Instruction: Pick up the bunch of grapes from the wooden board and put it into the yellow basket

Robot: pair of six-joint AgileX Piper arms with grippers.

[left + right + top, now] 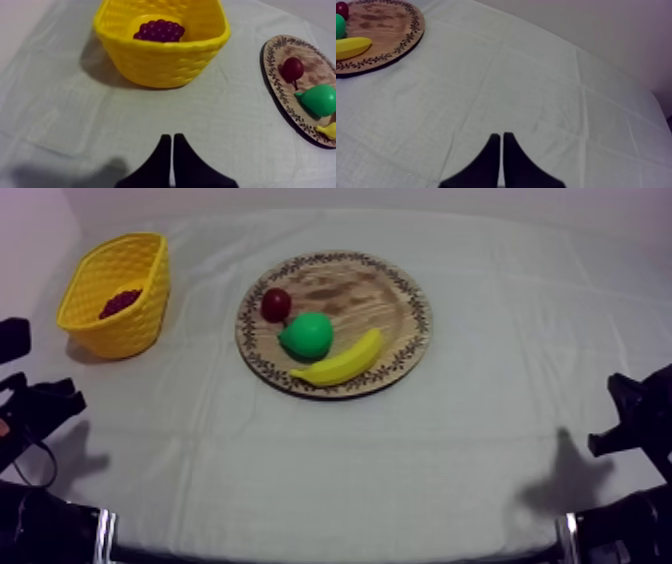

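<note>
One bunch of grapes (pixel 160 30) sits in the yellow basket (pixel 165 65) beyond my closed left hand (pixel 171 136).

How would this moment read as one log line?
bunch of grapes: in yellow basket | wooden board: pear, banana, small red fruit | left gripper, right gripper: shut

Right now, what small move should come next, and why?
Probably none: leave both arms at rest. The bunch of grapes already lies inside the yellow basket, the wooden board holds just the small red fruit, pear and banana, and the left gripper and right gripper are shut on nothing.
</note>
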